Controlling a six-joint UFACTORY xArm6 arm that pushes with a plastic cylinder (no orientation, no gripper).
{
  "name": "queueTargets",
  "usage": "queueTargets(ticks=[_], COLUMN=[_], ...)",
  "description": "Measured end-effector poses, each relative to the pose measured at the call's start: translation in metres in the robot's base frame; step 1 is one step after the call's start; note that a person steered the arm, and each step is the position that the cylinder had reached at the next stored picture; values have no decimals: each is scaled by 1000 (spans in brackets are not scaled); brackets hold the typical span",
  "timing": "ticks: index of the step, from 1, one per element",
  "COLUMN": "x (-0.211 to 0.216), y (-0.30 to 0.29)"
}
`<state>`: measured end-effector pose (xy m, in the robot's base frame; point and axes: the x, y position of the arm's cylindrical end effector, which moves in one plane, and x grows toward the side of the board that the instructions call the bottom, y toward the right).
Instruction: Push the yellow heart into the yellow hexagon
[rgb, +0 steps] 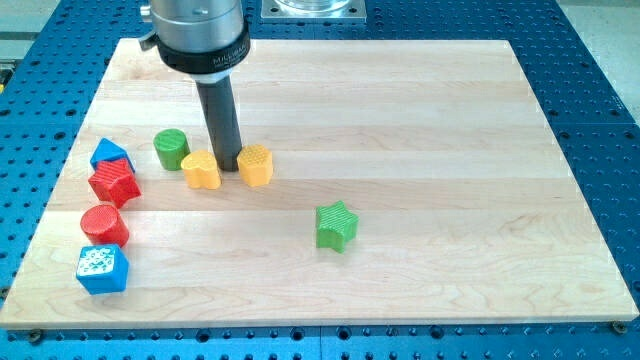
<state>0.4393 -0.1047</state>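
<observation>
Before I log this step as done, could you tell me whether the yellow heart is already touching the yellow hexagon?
No, my tip stands between the yellow heart and the yellow hexagon.

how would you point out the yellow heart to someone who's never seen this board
Start at the wooden board and find the dark rod coming down in its upper left part. My tip sits between two yellow blocks; the yellow heart is the one on the view's left, beside the green cylinder. Its notched, lobed top sets it apart from the flat-sided yellow hexagon.
</observation>
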Motion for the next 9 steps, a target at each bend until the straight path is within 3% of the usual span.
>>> queueTargets(ticks=[4,9], x=[-42,31], y=[-49,-52])
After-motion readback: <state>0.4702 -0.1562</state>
